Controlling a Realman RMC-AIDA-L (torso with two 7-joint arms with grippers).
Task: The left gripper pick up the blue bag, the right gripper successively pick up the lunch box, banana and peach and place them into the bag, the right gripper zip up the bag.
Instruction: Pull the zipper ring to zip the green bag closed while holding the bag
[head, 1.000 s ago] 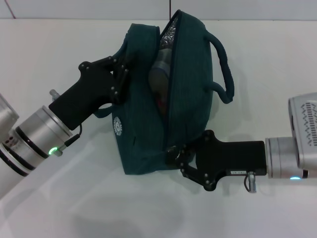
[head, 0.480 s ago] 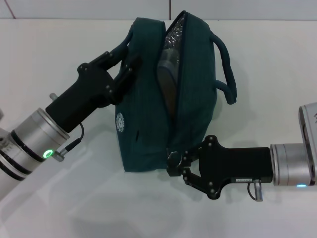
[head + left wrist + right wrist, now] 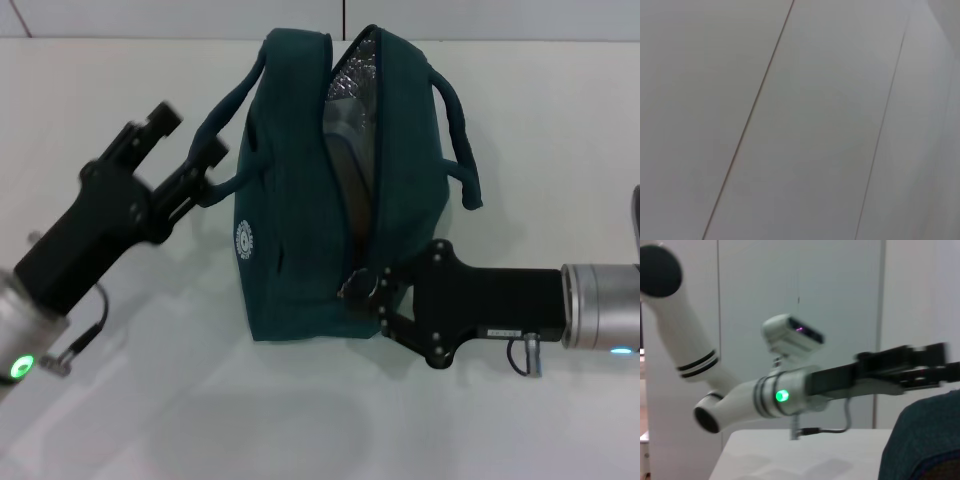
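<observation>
The table point(image 3: 520, 130) under me is a broad, smooth white top, matte, with soft grey shadows pooling below the bag. Behind it stands a pale wall point(image 3: 805, 120) of flat panels split by thin dark seams.

The bag point(image 3: 330, 190) sits upright near the middle of the table. It is dark teal woven cloth, boxy with rounded corners, a small round white badge on its side. Its top opening gapes in a long slit, and crinkled silver foil lining shows inside, with a rounded pale thing tucked in that I cannot make out clearly. Two soft cloth strap handles point(image 3: 455, 140) arch off it, one to each side.

My left claw point(image 3: 180, 145) is off to the left of the bag, black and angular, its two fingers spread apart and holding nothing, the tips just beside the left handle loop. From my right wrist I see that arm as a white jointed tube with a green light.

My right claw point(image 3: 362, 290) reaches in from the right, its black fingers pinched together at the lower end of the slit, on the small metal zip pull point(image 3: 352, 287).
</observation>
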